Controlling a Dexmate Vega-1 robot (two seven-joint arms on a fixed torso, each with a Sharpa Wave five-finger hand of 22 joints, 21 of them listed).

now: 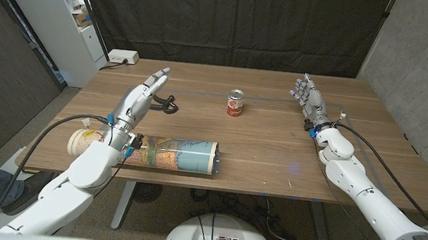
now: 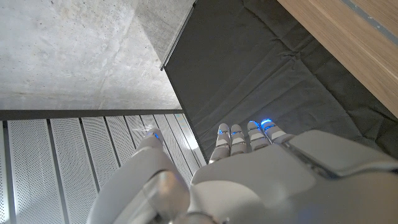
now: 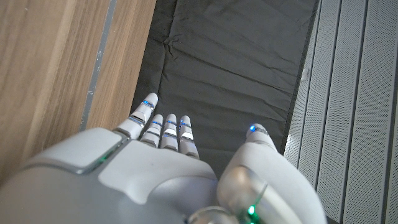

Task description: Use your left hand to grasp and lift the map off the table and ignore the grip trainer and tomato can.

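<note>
Three things on the table: a rolled map, a tomato can and a black grip trainer.
Map: lies on its side near the front edge, rolled into a tube, printed face outward in blue, yellow and orange, with a pale band at its right end; its left end shows to the left of the left arm.
Left hand: raised above the table behind the map, fingers stretched out and apart, nothing in it; it touches neither the map nor the grip trainer. In the left wrist view the same hand shows its white palm side with fingertips lit blue, spread against the curtain.
Right hand: held up at the far right of the table, well apart from all three things, fingers straight and apart, holding nothing. The right wrist view shows its palm side and blue-lit fingertips, unclenched.
In the way: the grip trainer sits just beside the left hand's fingertips, toward the middle; the tomato can stands upright further right, near the table's centre, behind the map.
Surface: wooden table, brown grain, a faint seam running across it.
Also on the table: a white power strip at the far left corner.
Room: black curtain behind, concrete wall on the right, white shelving on the left.
Writing: the can has a red label with a pale patch; no words can be read.
</note>
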